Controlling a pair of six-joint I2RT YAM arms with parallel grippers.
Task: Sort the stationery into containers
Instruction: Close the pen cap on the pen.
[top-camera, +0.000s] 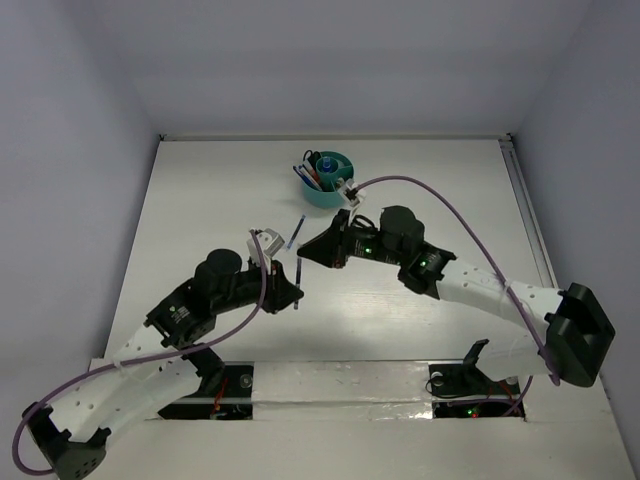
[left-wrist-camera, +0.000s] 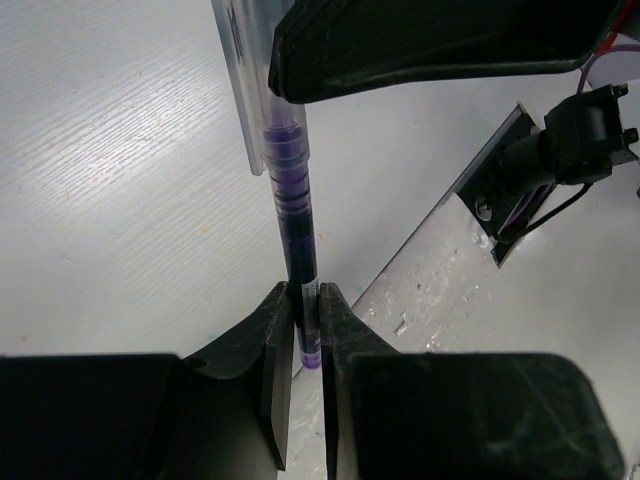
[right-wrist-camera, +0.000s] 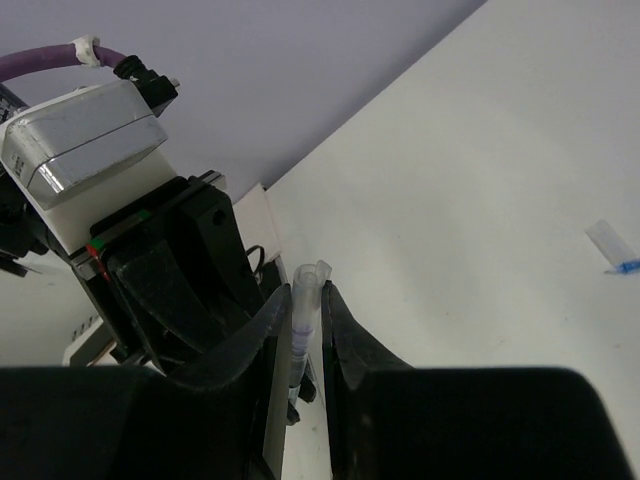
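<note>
A dark blue pen (top-camera: 299, 272) with a clear cap (left-wrist-camera: 245, 95) hangs between my two grippers above the table's middle. My left gripper (left-wrist-camera: 305, 300) is shut on the pen's barrel end (left-wrist-camera: 296, 210). The right gripper (right-wrist-camera: 308, 292) is shut on the clear cap (right-wrist-camera: 303, 305) at the other end. From above, the left gripper (top-camera: 297, 296) and right gripper (top-camera: 304, 253) face each other tip to tip. The teal cup (top-camera: 345, 190) stands at the back middle and holds several pens (top-camera: 310, 176) on its left side.
A short slim blue piece (top-camera: 296, 232) lies on the table between the cup and the grippers. A pale bit with a blue tip (right-wrist-camera: 612, 246) lies on the table in the right wrist view. Purple cables (top-camera: 470, 235) arc over both arms.
</note>
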